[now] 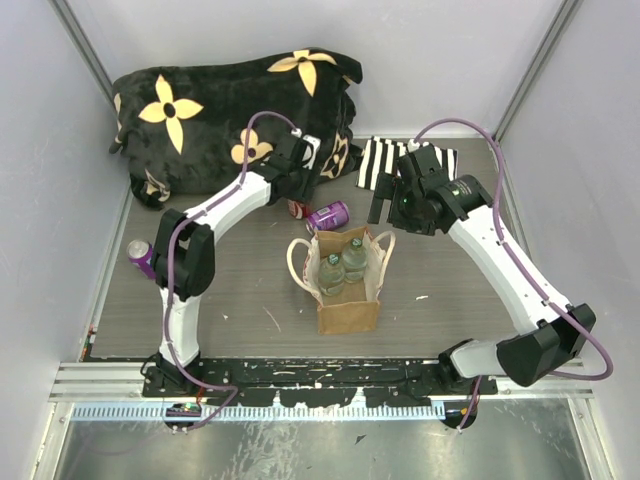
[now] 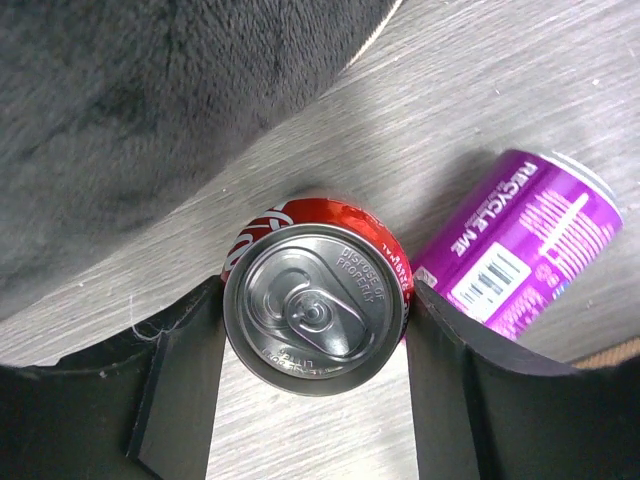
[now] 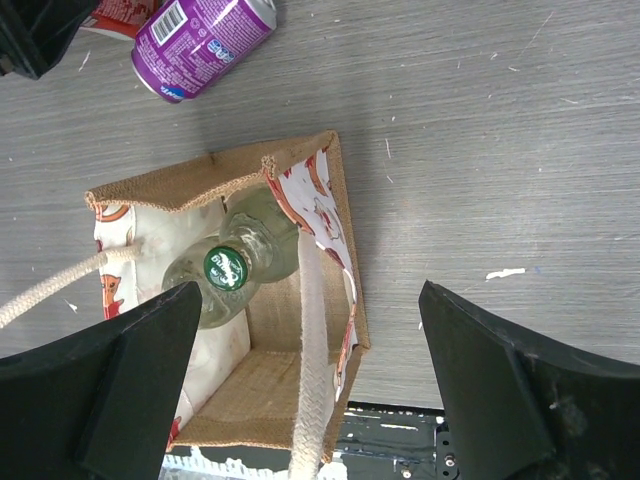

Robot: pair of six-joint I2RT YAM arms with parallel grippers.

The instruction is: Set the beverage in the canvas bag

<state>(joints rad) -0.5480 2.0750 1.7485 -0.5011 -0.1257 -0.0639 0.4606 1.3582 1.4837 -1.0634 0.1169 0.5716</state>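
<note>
Left wrist cam: left fingers point(image 2: 180, 380) pinch red can point(image 2: 318, 305), upright on counter point(image 1: 450, 270) just behind canvas bag point(image 1: 348, 312), purple can point(image 2: 520, 250) alongside; right fingers point(image 3: 120, 380) spread above bag; risk: w/ bottles point(image 3: 225, 268) inside, can snags a handle, tips bag.

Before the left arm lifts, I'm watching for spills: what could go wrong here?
The purple can lies right beside the red can held in the left gripper; lifting may knock it rolling. Two bottles already take up much of the canvas bag, so the can might catch on a bottle or a handle going in.
</note>
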